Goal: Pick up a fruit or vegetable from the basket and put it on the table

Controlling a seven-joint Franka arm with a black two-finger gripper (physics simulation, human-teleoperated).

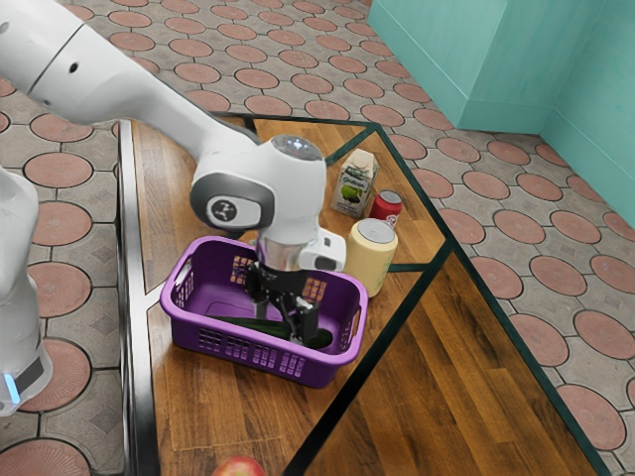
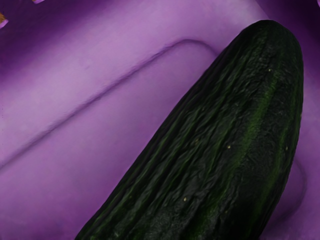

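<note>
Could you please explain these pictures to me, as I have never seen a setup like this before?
This is a simulated scene with one white robot arm. The exterior view comes from a camera beside the arm; the wrist view comes from a camera on its hand, looking down into the basket.

On the wooden table stands a purple basket with a dark green cucumber in it. Beyond the basket are a carton, a red can and a pale yellow can. A reddish fruit sits at the exterior view's lower edge.

The hand reaches down into the basket, at the cucumber. Whether it has hold of it, I cannot tell.
</note>
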